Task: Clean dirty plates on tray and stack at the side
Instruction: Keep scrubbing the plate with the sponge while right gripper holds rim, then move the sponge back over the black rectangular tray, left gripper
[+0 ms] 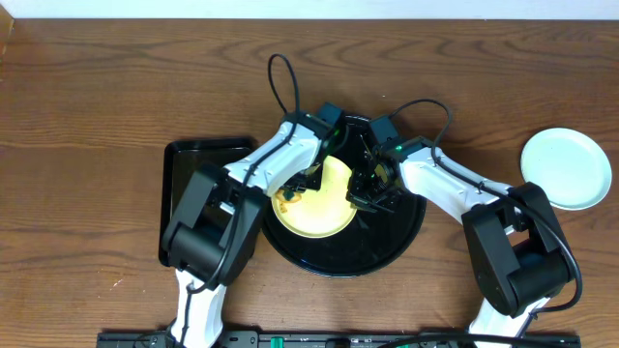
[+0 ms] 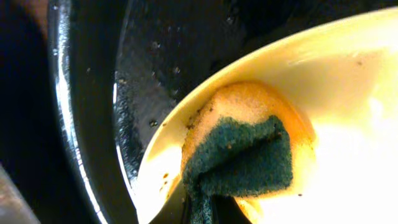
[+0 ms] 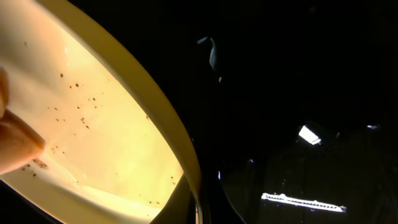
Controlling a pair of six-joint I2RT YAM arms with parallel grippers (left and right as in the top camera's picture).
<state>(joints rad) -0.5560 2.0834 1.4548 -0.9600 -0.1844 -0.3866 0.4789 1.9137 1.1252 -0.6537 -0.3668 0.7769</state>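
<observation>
- Overhead: wrists cover the fingertips of left gripper [image 1: 311, 179] and right gripper [image 1: 372, 193]; we can't see either grip.
- Plate [image 1: 324, 215] partly under the grippers; its specks too small to tell here.
- Small tray [image 1: 193, 159] half hidden by the left arm [image 1: 208, 222].
- Left wrist: sponge [image 2: 239, 155] cut off at the bottom edge.
- Right wrist: orange blur [image 3: 12, 143] at left edge, we can't tell what.

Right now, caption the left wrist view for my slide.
Folded green-and-yellow sponge pressed on the speckled pale yellow plate, above the glossy black tray.
</observation>
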